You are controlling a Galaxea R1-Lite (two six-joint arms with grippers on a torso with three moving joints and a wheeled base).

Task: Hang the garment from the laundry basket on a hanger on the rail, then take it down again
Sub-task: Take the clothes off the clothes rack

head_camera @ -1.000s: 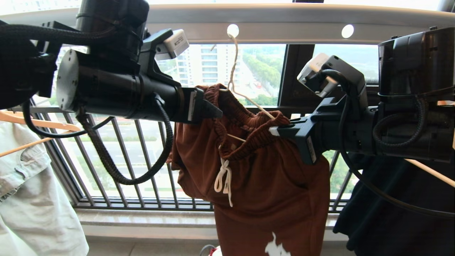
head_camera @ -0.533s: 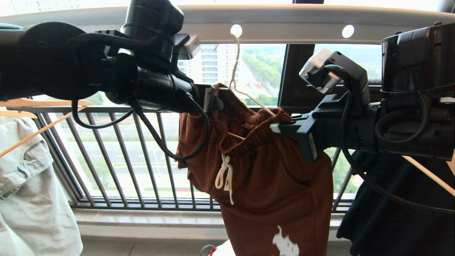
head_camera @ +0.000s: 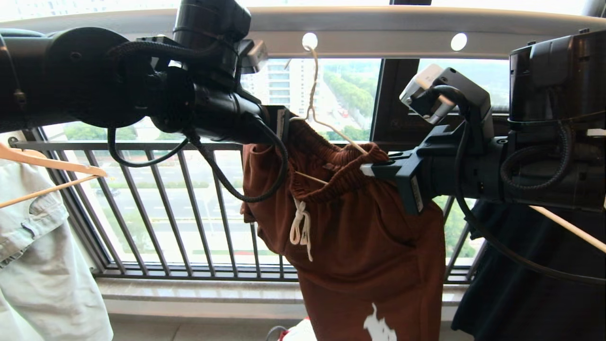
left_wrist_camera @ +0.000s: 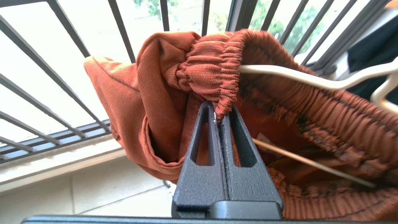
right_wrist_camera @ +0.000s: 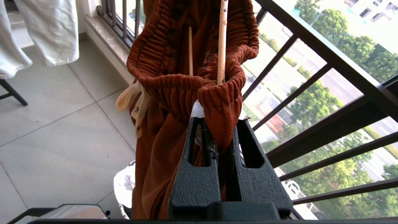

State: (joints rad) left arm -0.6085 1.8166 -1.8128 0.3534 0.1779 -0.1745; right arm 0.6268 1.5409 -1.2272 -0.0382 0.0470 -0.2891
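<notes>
- The left gripper (head_camera: 285, 135) reaches in level from the upper left of the head view, its fingers (left_wrist_camera: 217, 124) pressed together on a fold of the garment (head_camera: 360, 246) at the waistband's left end.
- The right gripper (head_camera: 367, 169) comes in level from the right edge, clamped on the waistband's right end.
- The garment hangs at centre frame, long axis vertical, legs pointing down, waistband sloping down to the right along the hanger (head_camera: 312, 102).
- The hanger's hook rises into a hole of the rail (head_camera: 378, 33) across the top.
- Behind, black balcony bars (head_camera: 189, 208) fill the background.
</notes>
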